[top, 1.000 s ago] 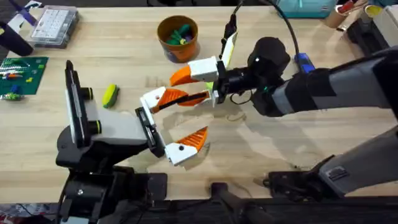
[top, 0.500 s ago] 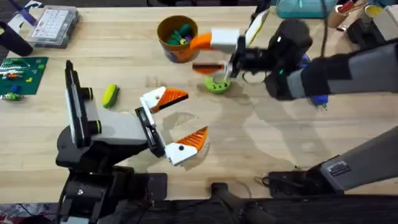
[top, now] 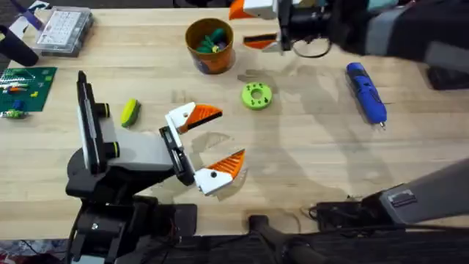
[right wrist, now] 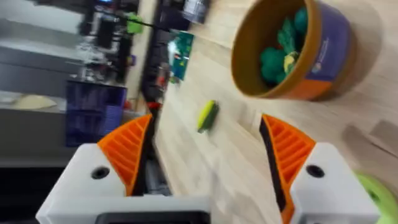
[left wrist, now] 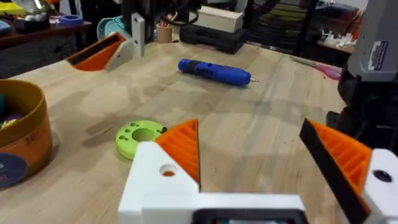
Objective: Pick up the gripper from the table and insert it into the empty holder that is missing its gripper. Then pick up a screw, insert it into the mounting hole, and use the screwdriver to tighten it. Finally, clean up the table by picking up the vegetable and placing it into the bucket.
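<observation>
Small yellow-green vegetable (top: 130,112) lying loose on wooden table (top: 308,161) left of left tool (top: 207,147), likely light and soft, best pinched across its middle; both tools spread empty.

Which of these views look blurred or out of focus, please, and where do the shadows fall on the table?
Right wrist view: smeared throughout, the bucket and the room behind soft. Left wrist view: the screwdriver and green disc crisp, the left gripper up close slightly soft. Overhead view: mostly sharp, the right gripper a little smeared, soft grey shadows on the table between disc and screwdriver.
</observation>
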Tool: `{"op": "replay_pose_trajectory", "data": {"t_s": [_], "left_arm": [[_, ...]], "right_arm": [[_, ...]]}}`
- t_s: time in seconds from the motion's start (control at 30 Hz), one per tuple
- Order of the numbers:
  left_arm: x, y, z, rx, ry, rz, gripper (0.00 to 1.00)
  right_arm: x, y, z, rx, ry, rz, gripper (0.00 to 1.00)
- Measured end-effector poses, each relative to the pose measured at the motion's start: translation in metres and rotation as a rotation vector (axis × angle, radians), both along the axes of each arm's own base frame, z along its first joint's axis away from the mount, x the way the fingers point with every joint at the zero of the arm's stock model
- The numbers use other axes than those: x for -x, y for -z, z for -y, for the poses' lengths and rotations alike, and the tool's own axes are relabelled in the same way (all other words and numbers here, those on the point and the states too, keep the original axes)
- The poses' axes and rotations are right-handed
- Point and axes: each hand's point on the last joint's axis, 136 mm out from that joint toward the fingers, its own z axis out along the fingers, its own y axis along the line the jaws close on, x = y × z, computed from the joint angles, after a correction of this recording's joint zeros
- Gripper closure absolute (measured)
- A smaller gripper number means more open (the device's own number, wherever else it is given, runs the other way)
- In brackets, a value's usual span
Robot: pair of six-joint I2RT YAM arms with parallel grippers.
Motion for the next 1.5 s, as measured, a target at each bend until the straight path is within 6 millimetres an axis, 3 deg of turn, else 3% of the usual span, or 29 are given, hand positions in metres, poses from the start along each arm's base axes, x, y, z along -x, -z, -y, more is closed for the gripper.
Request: {"op": "replay_pose_trajectory", "data": {"t_s": [0.33,0.53,0.73,0.97,1.2,1.33,1.5], "left_arm": [[0.0,0.0,0.0,0.0,0.001,0.0,0.014],[0.0,0.0,0.0,0.0,0.001,0.001,0.014],[0.0,0.0,0.0,0.0,0.001,0.001,0.015],[0.0,0.0,0.0,0.0,0.001,0.0,0.014],[0.0,0.0,0.0,0.0,0.001,0.0,0.014],[0.0,0.0,0.0,0.0,0.001,0.001,0.015],[0.0,0.0,0.0,0.0,0.001,0.001,0.014]], "right_arm": [[0.056,-0.027,0.049,0.371,0.021,0.111,0.004],[0.093,-0.023,0.083,0.607,0.027,0.134,0.004],[0.13,-0.001,0.1,0.804,-0.043,0.075,0.003],[0.142,0.029,0.094,0.886,-0.091,0.075,0.003],[0.16,0.07,0.109,0.958,-0.113,-0.018,0.003],[0.16,0.075,0.111,0.977,-0.127,-0.008,0.003],[0.154,0.082,0.099,1.024,-0.182,0.062,0.003]]}}
